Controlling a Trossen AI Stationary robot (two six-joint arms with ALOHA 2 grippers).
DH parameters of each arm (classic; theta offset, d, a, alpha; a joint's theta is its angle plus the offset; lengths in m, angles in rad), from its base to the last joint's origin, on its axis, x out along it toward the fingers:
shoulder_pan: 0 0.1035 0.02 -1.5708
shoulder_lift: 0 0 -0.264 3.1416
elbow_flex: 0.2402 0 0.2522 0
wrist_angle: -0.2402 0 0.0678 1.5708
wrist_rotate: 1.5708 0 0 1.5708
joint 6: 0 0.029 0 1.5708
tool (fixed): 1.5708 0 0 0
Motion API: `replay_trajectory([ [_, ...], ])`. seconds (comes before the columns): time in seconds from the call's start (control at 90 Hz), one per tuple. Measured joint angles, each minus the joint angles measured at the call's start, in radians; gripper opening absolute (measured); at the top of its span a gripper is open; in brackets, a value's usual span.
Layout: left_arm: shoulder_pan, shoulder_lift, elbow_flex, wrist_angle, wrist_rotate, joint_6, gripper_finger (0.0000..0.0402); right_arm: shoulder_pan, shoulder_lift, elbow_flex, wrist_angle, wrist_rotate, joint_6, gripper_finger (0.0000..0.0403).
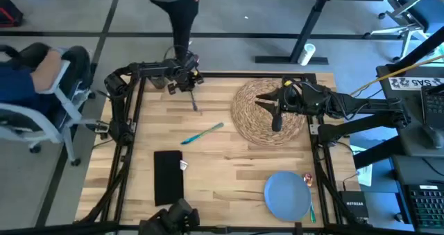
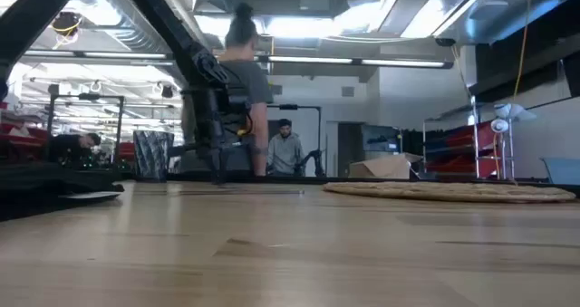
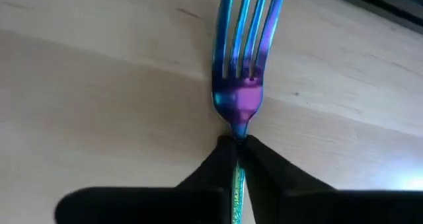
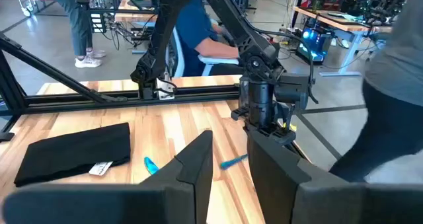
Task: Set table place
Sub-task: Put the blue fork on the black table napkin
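My left gripper (image 1: 189,86) is at the table's far left, shut on a blue-purple shiny fork (image 3: 243,65) whose tines point away from the fingers. My right gripper (image 1: 272,111) hovers open over the round woven placemat (image 1: 258,120) at the far right, with nothing between its fingers (image 4: 198,159). A teal piece of cutlery (image 1: 203,132) lies flat mid-table. The black napkin (image 1: 168,177) lies flat near the front left. The blue plate (image 1: 287,196) sits at the front right. A spoon with a shiny reddish head and a green handle lies beside the plate. A grey glass (image 2: 152,155) stands far back. My left gripper pinches the fork's neck (image 3: 239,135), just below the head, between its two fingertips. The fingers lie along the fork, and the handle runs back between them. The head and tines stick out over the wood; whether they rest on the table, I cannot tell.
A person stands just beyond the table's far edge (image 1: 173,13), and another sits at the left (image 1: 41,68). The black frame (image 1: 132,124) runs along the table's sides. Bare wood lies between the napkin, the plate and the placemat.
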Motion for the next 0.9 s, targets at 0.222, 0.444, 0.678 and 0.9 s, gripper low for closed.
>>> replay_trajectory([
  [0.222,-0.006,-0.067,0.0,-0.031,0.064,0.033,0.0,0.0,0.0,0.0,-0.014,0.0,0.0,0.0083],
  [0.444,-0.028,-0.152,0.0,-0.186,0.072,0.054,0.0001,-0.001,0.0,0.0,-0.017,0.0,0.0,0.0083],
  [0.678,-0.106,-0.257,0.0,-0.237,0.071,0.06,0.0001,0.0,0.0,0.0,-0.017,0.0,0.0,0.0083],
  [0.9,-0.239,-0.372,0.001,-0.239,0.095,0.029,0.0001,0.0,0.0,0.0,-0.022,0.0,0.0,0.0083],
])
